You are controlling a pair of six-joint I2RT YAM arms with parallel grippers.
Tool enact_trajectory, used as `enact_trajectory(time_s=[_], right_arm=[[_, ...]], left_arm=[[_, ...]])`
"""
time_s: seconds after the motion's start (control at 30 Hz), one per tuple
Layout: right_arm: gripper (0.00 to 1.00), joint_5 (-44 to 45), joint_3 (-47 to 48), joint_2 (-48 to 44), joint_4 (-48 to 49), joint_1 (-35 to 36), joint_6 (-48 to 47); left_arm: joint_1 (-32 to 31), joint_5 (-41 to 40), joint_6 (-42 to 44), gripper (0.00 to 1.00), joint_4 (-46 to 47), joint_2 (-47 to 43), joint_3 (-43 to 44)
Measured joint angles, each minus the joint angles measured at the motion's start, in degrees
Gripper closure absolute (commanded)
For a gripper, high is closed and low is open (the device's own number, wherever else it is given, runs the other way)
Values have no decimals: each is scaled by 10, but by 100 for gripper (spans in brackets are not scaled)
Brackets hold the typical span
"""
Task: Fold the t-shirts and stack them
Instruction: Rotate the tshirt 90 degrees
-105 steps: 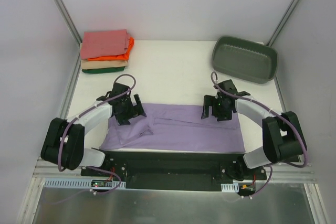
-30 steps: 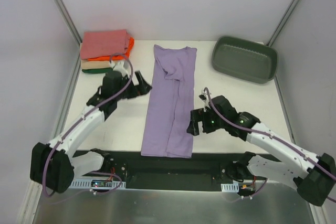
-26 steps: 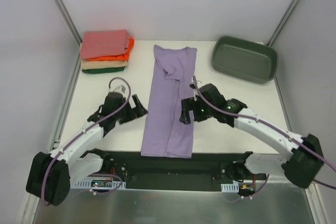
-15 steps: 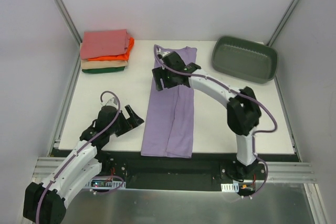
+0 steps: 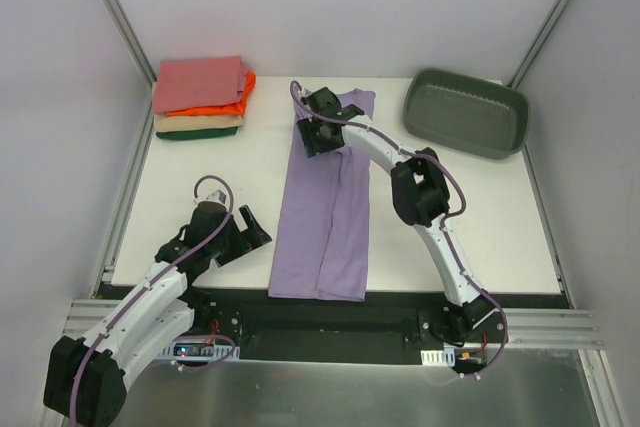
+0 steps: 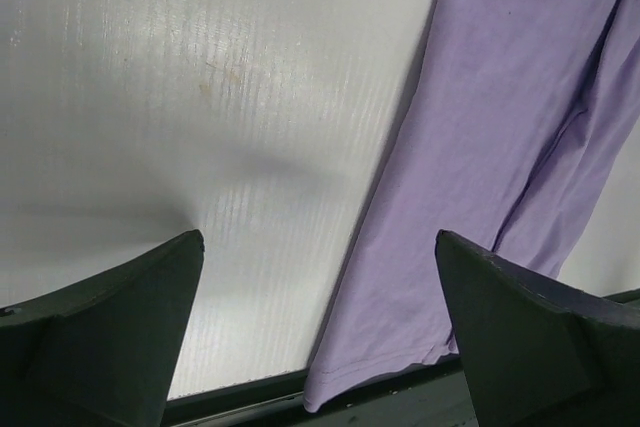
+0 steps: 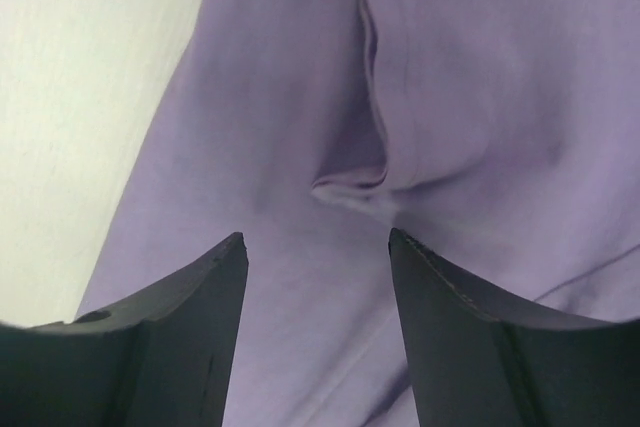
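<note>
White table [image 5: 480, 217], grey walls. Lavender shirt [image 5: 325, 217] lies mid-table as a long strip. Right gripper [image 7: 317, 242] hovers over its far end, fingers parted, empty. Left gripper [image 6: 320, 242] sits beside the near edge, also parted, empty. Advice: pinch all layers at the far hem and fold squarely toward the near end.

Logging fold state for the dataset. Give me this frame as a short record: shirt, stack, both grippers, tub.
shirt: lavender, folded into a long strip, flat on the table, running far to near
stack: four folded shirts, far left corner, salmon-pink on top
right gripper: open, over the shirt's far end, holding nothing
left gripper: open, at the left edge of the shirt's near end, holding nothing
tub: far right corner
stage: shirt not yet on stack
</note>
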Motion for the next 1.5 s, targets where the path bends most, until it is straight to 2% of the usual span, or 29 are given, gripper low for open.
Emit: enact_trajectory(time_s=[0.4, 0.73, 1.03, 1.13, 1.17, 1.5], right_arm=[[47, 22, 23, 21, -2, -3, -18], [56, 48, 94, 64, -28, -3, -26], [76, 63, 130, 80, -70, -6, -24], [89, 61, 130, 83, -74, -10, -16], [100, 61, 131, 83, -74, -12, -13], [99, 49, 117, 77, -59, -27, -3]], left_arm=[[0, -13, 16, 1, -5, 19, 12], [0, -14, 20, 1, -5, 33, 12], [0, -14, 24, 1, -5, 32, 12], [0, -14, 24, 1, -5, 32, 12], [0, -14, 24, 1, -5, 32, 12], [0, -14, 24, 1, -8, 29, 12]])
